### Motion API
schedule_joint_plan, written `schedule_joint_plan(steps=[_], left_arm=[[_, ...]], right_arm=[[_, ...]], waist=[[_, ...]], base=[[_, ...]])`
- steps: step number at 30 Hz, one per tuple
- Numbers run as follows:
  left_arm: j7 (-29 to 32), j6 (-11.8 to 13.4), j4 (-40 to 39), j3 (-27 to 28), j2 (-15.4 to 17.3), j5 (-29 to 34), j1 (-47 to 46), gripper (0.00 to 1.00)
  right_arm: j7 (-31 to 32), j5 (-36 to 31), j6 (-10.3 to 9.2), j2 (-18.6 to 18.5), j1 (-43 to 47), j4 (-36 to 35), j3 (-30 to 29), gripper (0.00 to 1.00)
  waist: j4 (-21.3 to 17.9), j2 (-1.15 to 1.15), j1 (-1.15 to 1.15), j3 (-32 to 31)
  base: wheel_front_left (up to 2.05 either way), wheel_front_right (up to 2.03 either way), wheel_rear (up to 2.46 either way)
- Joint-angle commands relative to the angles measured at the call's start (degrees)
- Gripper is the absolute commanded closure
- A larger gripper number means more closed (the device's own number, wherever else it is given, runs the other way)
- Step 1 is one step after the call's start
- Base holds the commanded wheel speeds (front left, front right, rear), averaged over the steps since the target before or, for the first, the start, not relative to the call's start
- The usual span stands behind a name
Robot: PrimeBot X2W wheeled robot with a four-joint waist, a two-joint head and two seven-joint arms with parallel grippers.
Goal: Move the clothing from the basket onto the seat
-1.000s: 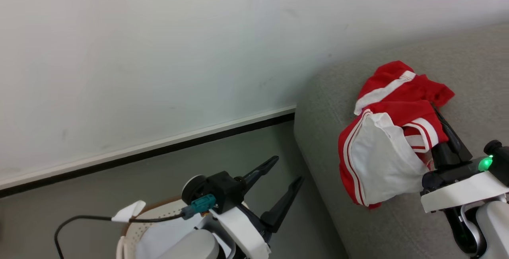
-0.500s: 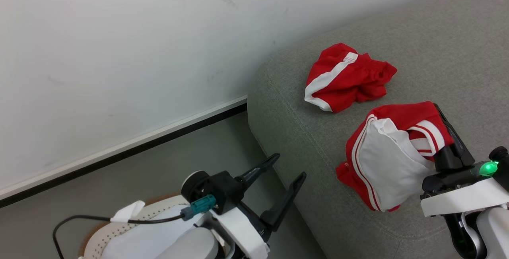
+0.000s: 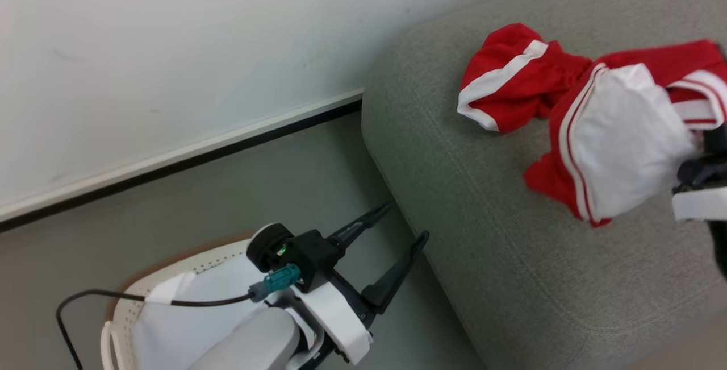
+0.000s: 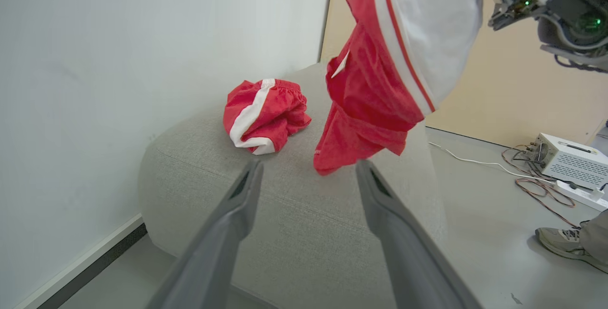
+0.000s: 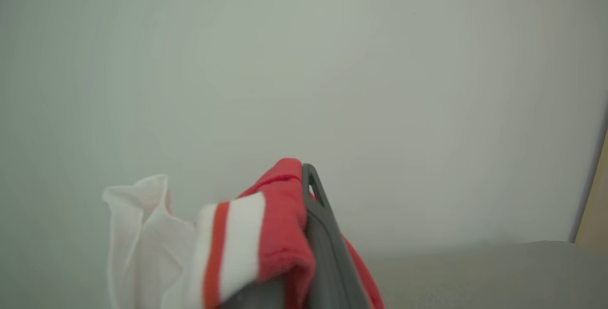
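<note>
Red shorts (image 3: 505, 83) with a white band lie crumpled on the grey seat (image 3: 511, 279), also seen as shorts (image 4: 263, 117) in the left wrist view. My right gripper (image 5: 303, 181) is shut on a red and white garment (image 3: 619, 142), which hangs over the seat (image 4: 285, 233) just right of the shorts; the hanging garment (image 4: 380, 76) drapes down in folds. My left gripper (image 3: 406, 222) stands open and empty over the floor, between the basket (image 3: 119, 313) and the seat. My left forearm covers much of the basket.
A white wall with a dark skirting line (image 3: 187, 157) runs behind the seat. In the left wrist view a white box (image 4: 570, 159) with cables lies on the floor right of the seat, and a person's shoe (image 4: 565, 247) stands nearby.
The head camera has shifted. My right gripper has carried the red and white garment over the cushion, up beside the shorts. The left gripper stays open but has moved a little.
</note>
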Motion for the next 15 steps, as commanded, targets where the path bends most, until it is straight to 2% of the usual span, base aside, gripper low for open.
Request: schedule_joint_plan(steps=[1,8,15], left_arm=[[0.3,-0.2,-0.6,0.0,1.1,0.5,-1.0,0.00],[1.6,-0.4,-4.3,0.7,4.7,0.8,-3.4,0.00],[1.7,0.1,-8.1,2.4,7.4,1.5,-5.8,0.00]], right_arm=[[0.0,0.5,-0.14,-1.1,-2.3,0.4,-1.0,1.00],[0.9,2.8,-0.13,-5.3,-11.1,3.5,-9.7,1.00],[2.9,0.7,-0.13,-8.6,-17.6,9.9,-18.9,1.00]], waist=[[2.5,0.00,0.00,3.9],[6.3,0.00,0.00,12.5],[9.9,0.00,0.00,20.5]], base=[[0.00,0.00,0.00],[0.00,0.00,0.00],[0.00,0.00,0.00]])
